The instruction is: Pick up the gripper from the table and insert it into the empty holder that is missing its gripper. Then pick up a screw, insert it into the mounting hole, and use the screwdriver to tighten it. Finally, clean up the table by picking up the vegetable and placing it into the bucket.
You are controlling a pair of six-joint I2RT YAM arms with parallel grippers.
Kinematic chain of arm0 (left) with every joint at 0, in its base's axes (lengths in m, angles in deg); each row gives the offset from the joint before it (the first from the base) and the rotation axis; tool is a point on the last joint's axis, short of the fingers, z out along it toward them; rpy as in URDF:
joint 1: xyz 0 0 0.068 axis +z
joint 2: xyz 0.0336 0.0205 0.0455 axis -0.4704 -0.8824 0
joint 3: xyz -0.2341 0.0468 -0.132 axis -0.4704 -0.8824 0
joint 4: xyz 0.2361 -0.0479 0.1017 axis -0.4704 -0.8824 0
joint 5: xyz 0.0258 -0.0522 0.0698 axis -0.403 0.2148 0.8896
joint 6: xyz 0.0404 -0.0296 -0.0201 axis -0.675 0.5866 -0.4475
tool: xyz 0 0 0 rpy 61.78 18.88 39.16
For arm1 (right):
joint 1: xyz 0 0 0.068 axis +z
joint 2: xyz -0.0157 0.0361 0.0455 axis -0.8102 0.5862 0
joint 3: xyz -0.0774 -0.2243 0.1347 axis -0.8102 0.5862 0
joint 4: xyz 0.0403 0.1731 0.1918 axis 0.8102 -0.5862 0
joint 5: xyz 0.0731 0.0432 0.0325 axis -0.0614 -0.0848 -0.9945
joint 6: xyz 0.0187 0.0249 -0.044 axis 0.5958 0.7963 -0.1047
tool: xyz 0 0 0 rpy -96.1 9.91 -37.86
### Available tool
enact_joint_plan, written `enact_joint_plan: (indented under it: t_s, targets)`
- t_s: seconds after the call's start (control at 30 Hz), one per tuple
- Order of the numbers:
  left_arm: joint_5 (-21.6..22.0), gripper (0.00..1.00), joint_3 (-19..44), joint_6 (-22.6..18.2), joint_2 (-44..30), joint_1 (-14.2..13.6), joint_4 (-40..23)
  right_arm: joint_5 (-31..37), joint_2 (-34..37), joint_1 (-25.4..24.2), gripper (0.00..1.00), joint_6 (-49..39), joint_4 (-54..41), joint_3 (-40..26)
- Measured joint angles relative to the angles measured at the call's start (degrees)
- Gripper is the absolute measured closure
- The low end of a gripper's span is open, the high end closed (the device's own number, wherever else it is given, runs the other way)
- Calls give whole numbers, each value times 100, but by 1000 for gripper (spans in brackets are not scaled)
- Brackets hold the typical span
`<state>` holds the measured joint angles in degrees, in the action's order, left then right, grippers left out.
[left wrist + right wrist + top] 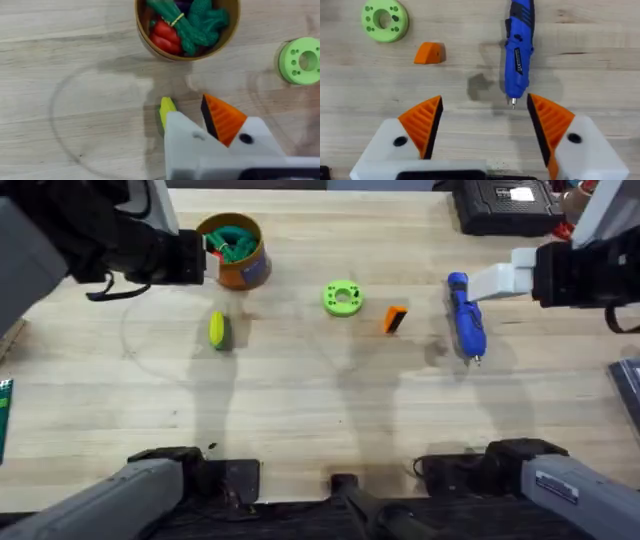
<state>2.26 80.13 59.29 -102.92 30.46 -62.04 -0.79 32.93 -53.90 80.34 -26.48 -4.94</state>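
Observation:
The orange gripper tip (pixel 396 319) (pixel 429 53) lies on the table between the green ring (pixel 342 298) and the blue screwdriver (pixel 466 317) (pixel 519 50). My right gripper (pixel 485 107) (pixel 497 281) hovers open by the screwdriver's tip, both orange pads fitted. My left gripper (pixel 202 125) is shut on nothing. One of its fingers is the bare white holder (pixel 182 142); the other carries an orange pad. Just beyond the holder lies the yellow-green vegetable (pixel 166 106) (pixel 217 330), partly hidden. The orange bucket (pixel 243 272) (pixel 150 42) stands further on, holding green and red toys. A screw is out of view.
A black case (pixel 500 205) sits at the back right corner. The green ring (pixel 300 60) (pixel 384 20) has several small holes. A tiny dark speck (pixel 212 446) lies near the front edge, too small to identify. Bare wood spans the table's middle and front.

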Motion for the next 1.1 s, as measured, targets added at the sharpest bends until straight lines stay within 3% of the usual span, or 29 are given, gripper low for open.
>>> enact_joint_plan:
  t_s: [0.23, 0.53, 0.67, 0.77, 0.83, 1.0, 1.1]
  targets:
    - [139, 989, 0, -1, 463, 0, -207, 0, 0, 0, 11, 0, 15, 0]
    - [160, 981, 0, -2, 515, 0, -230, 0, 1, 0, 10, 0, 23, 0]
    - [168, 789, 0, -9, 515, 0, -231, 0, 0, 0, 10, 0, 23, 0]
    - [180, 456, 0, -11, 516, 0, -230, 0, 1, 0, 10, 0, 26, 0]
    - [184, 347, 0, -13, 516, 0, -230, 0, -1, 0, 10, 0, 26, 0]
    - [184, 192, 0, -70, 517, 0, -230, 0, 0, 0, 11, 0, 26, 0]
    - [182, 150, 0, -84, 517, 0, -228, 0, 1, 0, 10, 0, 26, 0]
